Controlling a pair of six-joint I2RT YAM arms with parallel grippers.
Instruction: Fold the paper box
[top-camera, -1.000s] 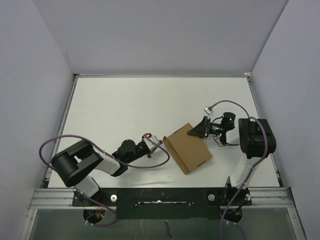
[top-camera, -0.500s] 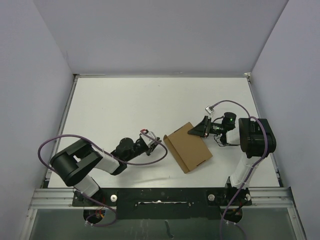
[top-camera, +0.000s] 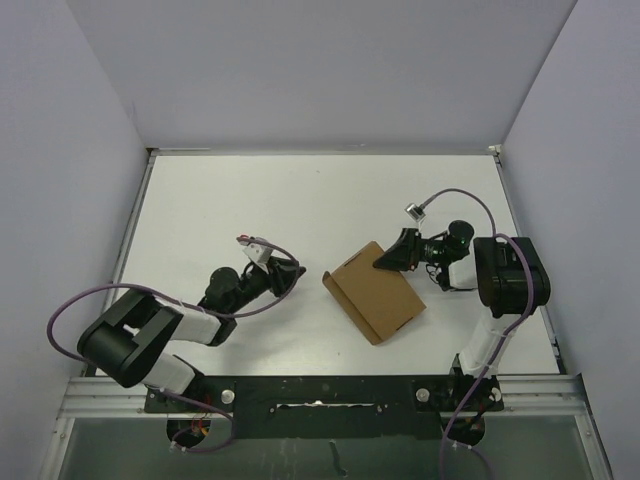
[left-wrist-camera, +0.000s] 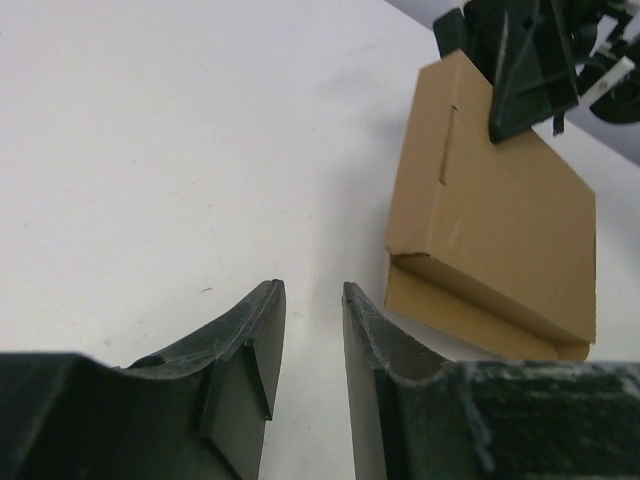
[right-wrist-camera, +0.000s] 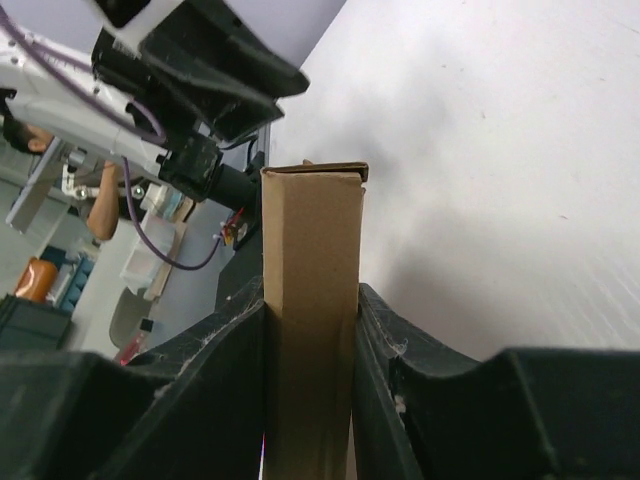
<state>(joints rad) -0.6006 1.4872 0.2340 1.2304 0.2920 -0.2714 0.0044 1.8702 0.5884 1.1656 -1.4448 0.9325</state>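
Above the table's right half, the paper box (top-camera: 375, 297) is held up, its long axis slanting toward the near right. Your right gripper (top-camera: 392, 256) pinches its far edge. The left gripper (top-camera: 291, 272) (fingers slightly parted, empty) points at the box's left edge, near but not touching. A second ago it sat closed near that edge; it has backed away.

Brown paper box (top-camera: 375, 292), folded thin, is held slantwise above the tabletop's right half, nearer the near edge.

Far corner of paper box (top-camera: 378, 298) beneath right hand (top-camera: 389, 261)
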